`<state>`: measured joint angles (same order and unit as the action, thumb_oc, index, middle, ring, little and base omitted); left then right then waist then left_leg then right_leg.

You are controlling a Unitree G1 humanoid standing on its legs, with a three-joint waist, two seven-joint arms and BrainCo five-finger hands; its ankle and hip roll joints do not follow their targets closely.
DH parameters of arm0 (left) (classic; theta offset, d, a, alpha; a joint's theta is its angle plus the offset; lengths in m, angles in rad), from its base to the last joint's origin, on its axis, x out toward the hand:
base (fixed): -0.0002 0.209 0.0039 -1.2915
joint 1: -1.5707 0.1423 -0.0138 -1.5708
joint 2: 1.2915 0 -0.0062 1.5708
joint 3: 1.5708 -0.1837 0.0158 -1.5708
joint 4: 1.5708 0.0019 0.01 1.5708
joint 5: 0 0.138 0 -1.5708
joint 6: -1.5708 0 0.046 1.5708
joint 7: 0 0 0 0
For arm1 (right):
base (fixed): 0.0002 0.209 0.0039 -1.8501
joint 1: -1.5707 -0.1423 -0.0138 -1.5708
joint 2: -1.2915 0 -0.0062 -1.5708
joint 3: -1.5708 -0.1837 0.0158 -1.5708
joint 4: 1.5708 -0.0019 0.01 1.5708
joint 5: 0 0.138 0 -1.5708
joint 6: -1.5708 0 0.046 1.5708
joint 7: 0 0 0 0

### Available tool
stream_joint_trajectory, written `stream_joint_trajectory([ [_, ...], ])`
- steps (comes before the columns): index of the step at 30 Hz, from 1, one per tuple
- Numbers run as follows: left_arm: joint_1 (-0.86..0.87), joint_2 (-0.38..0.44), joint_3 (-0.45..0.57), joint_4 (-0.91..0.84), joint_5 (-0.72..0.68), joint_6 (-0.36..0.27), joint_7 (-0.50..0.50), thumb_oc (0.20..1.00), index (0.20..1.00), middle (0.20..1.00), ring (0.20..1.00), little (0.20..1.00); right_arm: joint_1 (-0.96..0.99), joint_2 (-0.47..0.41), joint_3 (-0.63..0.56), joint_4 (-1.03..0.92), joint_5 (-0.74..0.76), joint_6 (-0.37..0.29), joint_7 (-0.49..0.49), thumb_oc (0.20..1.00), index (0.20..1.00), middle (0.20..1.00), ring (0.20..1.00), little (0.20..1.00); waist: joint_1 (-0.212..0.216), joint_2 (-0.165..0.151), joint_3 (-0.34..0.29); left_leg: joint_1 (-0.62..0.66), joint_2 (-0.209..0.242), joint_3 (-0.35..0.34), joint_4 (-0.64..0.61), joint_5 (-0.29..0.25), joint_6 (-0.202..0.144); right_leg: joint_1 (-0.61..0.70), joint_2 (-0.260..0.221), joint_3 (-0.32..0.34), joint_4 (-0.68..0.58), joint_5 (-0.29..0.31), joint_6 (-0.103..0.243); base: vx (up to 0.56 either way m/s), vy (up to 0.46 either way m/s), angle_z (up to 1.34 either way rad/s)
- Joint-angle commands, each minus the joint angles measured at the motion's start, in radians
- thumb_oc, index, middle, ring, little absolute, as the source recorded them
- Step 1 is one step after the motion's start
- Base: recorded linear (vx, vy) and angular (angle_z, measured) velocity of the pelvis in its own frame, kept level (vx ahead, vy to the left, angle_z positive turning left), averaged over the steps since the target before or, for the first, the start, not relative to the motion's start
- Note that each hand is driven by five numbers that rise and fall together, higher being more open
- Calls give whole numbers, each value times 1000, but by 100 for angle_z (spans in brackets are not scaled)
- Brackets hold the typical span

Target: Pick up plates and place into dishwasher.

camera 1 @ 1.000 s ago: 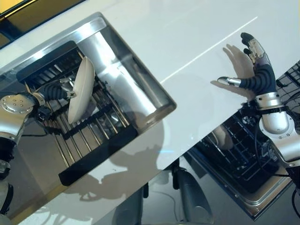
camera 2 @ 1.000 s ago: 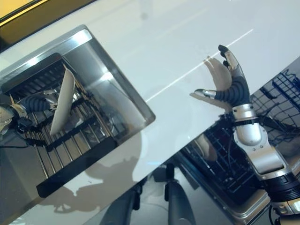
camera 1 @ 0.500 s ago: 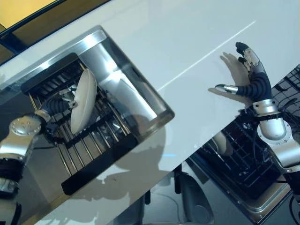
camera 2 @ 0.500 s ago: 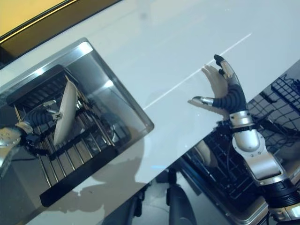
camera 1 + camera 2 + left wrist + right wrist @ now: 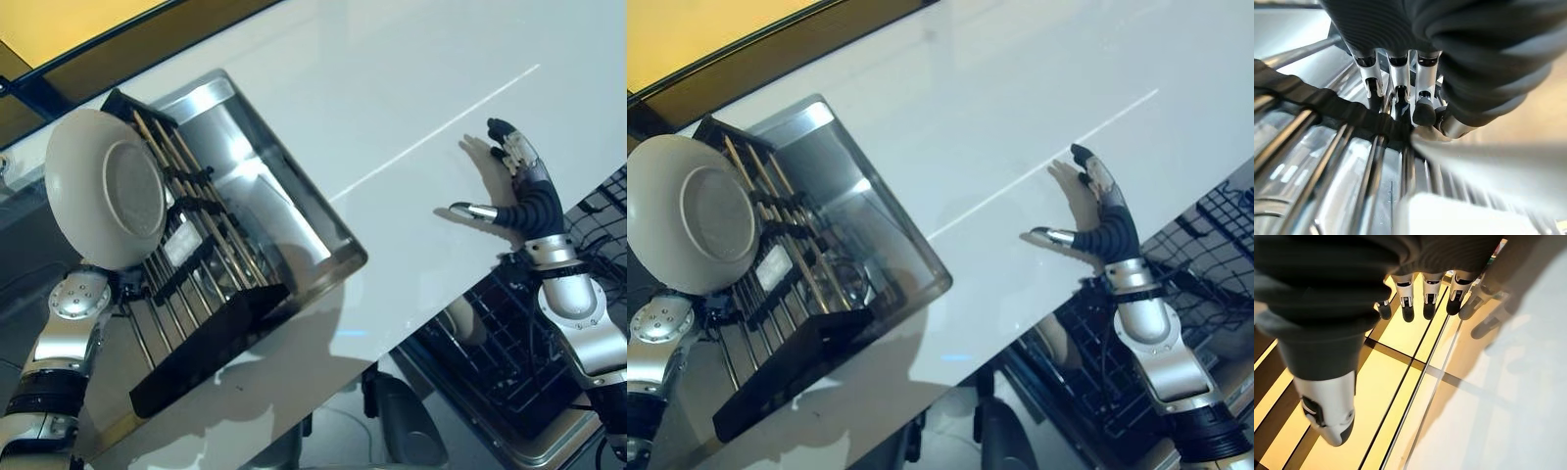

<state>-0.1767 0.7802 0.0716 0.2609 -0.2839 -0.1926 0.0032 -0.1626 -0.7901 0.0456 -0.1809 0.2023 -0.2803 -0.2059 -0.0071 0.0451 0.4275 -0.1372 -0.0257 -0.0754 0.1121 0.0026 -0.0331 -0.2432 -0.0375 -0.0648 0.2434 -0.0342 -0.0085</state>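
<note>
Nearest, low on the right, the dishwasher rack (image 5: 509,362) lies open below the counter edge, with one pale dish (image 5: 468,299) already in its wires. Just above it the right hand (image 5: 519,186) hovers over the white counter (image 5: 392,88), fingers straight and spread, thumb out, holding nothing.

Across on the left, the sink (image 5: 274,196) holds a dark drying rack (image 5: 196,294) with metal rods. One plate (image 5: 106,186), its underside turned to the camera, is still against that rack's rods, and the rack has tipped with it. The left hand (image 5: 1420,93) shows in its wrist view — fingers curled down at the pale rim beside the rack's bars, thumb tip against the plate's edge — so it looks pinched on the rim.

Count: one plate in hand, one dish in the dishwasher, one drying rack, one sink.

The risk, as I judge it: a rim pinch on a smooth plate is thin hold, and swinging it across the counter toward the dishwasher could let it twist or slip. Its lower edge also sits against the rods — a catch there could knock it loose.
</note>
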Motion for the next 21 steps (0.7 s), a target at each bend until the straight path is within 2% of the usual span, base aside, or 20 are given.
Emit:
stream_joint_trajectory([
  [1, 177, -24, 55, -198, 28, -118, 50, 200, 200, 200, 200, 200, 98, 57, 33, 18, -38, 26, 24, 1000, 1000, 1000, 1000, 1000, 82, -41, -63, -57, -68, -36, 72, -68, 67, 61, -2, -48, -77, -40, 65, 44, -17, 7],
  [5, 226, -46, 104, -233, 102, -112, 62, 200, 200, 200, 200, 200, 125, 87, 25, 19, -60, 18, 17, 1000, 1000, 1000, 1000, 1000, 98, -45, -73, -51, -69, -44, 73, -70, 65, 78, -3, -58, -82, -44, 63, 31, -36, 6],
  [13, 255, -11, 98, -250, 169, -56, 34, 200, 200, 200, 200, 200, 122, 64, 24, 12, -38, 35, 18, 1000, 1000, 1000, 1000, 1000, 103, -41, -65, -59, -65, -41, 84, -69, 62, 78, -2, -61, -78, -45, 63, 4, -10, 1],
  [17, 248, 41, 69, -233, 361, 4, 126, 200, 200, 200, 200, 200, 106, 39, 28, 23, -15, 30, 8, 1000, 1000, 1000, 1000, 1000, 98, -43, -52, -69, -64, -36, 85, -66, 63, 65, -2, -57, -77, -38, 67, -18, -7, 0],
  [21, 234, 145, 35, -183, 587, 81, 231, 203, 203, 203, 203, 203, 83, 1, 42, 34, 17, 23, -9, 1000, 1000, 1000, 1000, 1000, 91, -42, -43, -80, -64, -29, 84, -65, 63, 52, -4, -55, -81, -30, 73, -32, -5, -2],
])
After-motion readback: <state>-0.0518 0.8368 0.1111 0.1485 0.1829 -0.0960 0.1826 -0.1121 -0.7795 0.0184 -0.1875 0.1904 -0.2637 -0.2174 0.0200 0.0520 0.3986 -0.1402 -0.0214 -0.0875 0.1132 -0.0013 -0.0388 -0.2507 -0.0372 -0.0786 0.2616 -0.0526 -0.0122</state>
